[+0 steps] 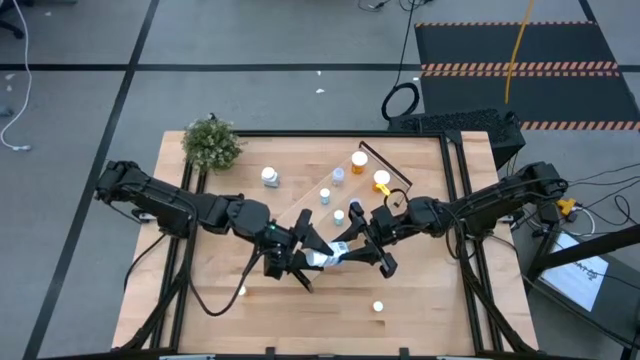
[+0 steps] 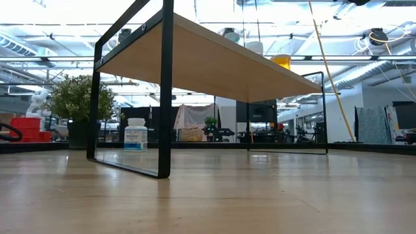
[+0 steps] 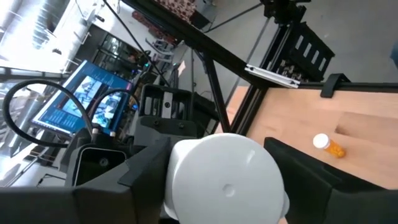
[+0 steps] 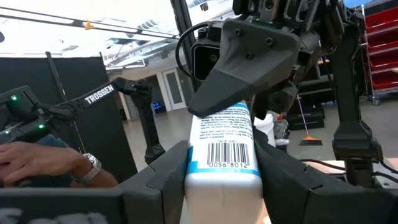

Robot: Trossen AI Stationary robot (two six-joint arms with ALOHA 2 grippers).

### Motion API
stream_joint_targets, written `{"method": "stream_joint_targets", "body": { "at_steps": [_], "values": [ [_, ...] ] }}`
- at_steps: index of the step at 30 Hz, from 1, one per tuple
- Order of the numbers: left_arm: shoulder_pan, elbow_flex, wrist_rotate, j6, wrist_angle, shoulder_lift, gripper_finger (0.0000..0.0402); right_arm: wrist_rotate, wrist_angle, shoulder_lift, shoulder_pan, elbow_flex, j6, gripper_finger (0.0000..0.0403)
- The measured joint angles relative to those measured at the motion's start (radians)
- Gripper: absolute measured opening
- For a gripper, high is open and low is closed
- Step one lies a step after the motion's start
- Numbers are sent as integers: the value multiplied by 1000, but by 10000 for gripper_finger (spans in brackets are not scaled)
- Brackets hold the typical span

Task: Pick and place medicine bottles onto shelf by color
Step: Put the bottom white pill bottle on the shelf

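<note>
Above the wooden counter (image 1: 420,300), the right end effector (image 1: 345,247) is clamped on a white labelled medicine bottle (image 1: 327,258); the left end effector (image 1: 312,255) fingers stand apart around its cap.

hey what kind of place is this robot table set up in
Probably a robotics lab or workshop hall: hazard-striped floor mat, cables on grey floor, red storage bins, and a person's hand at a nearby station.
</note>
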State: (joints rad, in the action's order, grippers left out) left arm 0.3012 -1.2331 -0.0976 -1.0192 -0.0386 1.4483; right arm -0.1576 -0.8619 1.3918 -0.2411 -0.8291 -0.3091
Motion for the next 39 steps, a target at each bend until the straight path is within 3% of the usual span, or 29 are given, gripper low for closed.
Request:
{"method": "stream_joint_targets", "body": {
  "at_steps": [4, 10, 15, 19, 27, 33, 39],
  "values": [
    [0, 0, 1, 8, 4, 0, 229, 0, 1, 0, -1, 0, 0, 162],
    [0, 0, 22, 66, 20, -3, 255, 1, 7, 0, -1, 0, 3, 183],
    [1, 0, 54, 113, 78, -35, 236, 8, -2, 0, -1, -1, 6, 209],
    [0, 0, 85, 140, 183, -83, 226, 6, -3, -16, -1, -2, 8, 220],
    [-22, 1, 102, 158, 338, -168, 248, 5, 150, -83, -2, -2, 17, 218],
    [-73, 1, 107, 171, 441, -215, 231, 33, 232, -108, -2, -2, 34, 217],
    [-117, -100, 102, 222, 605, -200, 241, 32, 275, -116, -1, -2, 43, 217]
  ]
}}
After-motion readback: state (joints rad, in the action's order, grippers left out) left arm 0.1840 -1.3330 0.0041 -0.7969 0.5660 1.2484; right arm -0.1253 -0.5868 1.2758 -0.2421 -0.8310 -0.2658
